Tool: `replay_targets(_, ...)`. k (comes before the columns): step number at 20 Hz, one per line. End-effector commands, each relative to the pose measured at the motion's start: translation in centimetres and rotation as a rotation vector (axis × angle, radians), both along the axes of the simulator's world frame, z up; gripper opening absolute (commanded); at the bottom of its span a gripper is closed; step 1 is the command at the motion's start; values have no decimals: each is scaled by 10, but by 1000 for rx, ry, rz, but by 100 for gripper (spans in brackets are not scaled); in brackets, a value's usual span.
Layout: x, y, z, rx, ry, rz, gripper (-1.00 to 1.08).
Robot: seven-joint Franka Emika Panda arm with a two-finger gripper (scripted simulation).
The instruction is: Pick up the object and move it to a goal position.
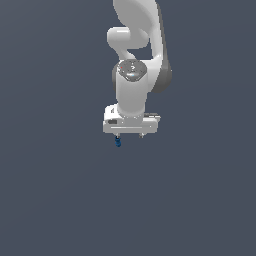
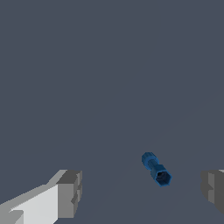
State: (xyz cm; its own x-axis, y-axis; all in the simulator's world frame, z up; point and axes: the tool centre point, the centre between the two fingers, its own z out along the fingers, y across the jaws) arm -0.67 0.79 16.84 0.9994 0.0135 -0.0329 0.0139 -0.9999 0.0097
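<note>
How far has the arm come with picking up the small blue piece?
Done: the claw is placed over the blue piece, open, with the piece between its fingers, nearer one than the other. In hand: nothing is gripped yet. Left: closing on the piece, lifting it, carrying it to the goal, which no view shows.

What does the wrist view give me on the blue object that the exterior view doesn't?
Only the wrist view shows the object's form: a short blue rod with a wider hexagonal end. It lies in the gap between the two grey fingers, nearer one than the other and touching neither. Only the exterior view shows the white arm reaching down, with the gripper just above the object. Both show the blue object, the fingers spread apart, and a plain dark grey surface with nothing else on it.
</note>
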Motion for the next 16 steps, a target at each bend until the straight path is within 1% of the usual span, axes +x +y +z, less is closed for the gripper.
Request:
replay_targets(1, 0, 0, 0, 0, 0, 0, 100)
replay_targets(4, 1, -5, 2, 2, -6, -17, 100)
replay_targets(9, 5, -24, 11, 11, -28, -79, 100)
replay_targets(16, 5, -25, 9, 11, -29, -90, 100)
